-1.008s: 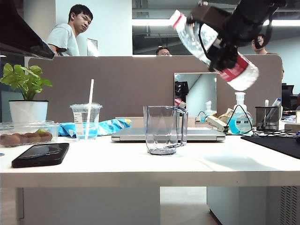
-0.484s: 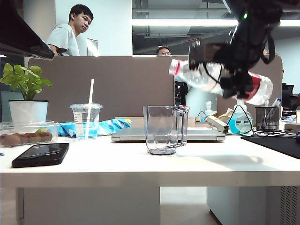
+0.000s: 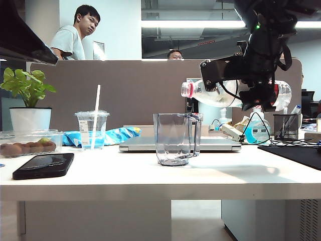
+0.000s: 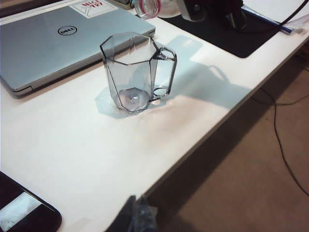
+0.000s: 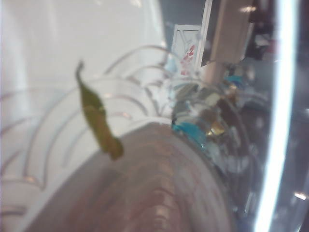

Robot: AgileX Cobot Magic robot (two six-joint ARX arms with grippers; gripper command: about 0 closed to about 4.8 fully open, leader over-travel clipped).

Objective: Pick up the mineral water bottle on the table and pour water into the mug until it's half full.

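Since a second ago the right gripper (image 3: 253, 83) is tipping the light, squeezable mineral water bottle (image 3: 220, 94) nearly level, clamping its middle above the fragile mug (image 3: 174, 139), while the left gripper's (image 4: 137, 220) opening is hidden.

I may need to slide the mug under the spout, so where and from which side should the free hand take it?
Take the mug by its side handle, which juts out to the right. Come from the open front side, since the laptop lies close behind it. The mug stands upright, so a level approach suits.
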